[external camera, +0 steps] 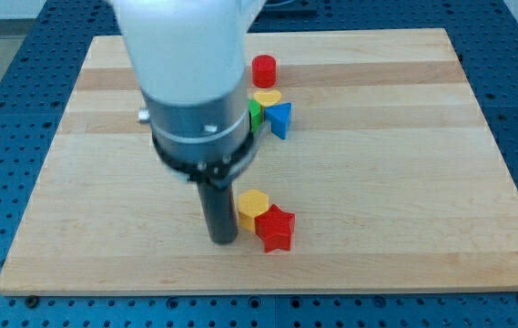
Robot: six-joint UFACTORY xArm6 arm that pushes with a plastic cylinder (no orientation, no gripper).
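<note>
My tip (223,240), the bare lower end of a straight dark rod that holds nothing, rests on the pale wooden board (404,182) just left of the yellow hexagonal block (252,204). That block touches the red star block (276,228) at its lower right. Near the view's top sit a red cylinder (264,69), a yellow heart block (267,97), a blue triangular block (279,118) and a partly hidden green block (255,113).

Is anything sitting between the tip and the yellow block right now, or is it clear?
Nothing visible stands between them. My tip sits just to the view's left of the yellow block, close beside it. The red star block lies on the yellow block's far side, touching it.
</note>
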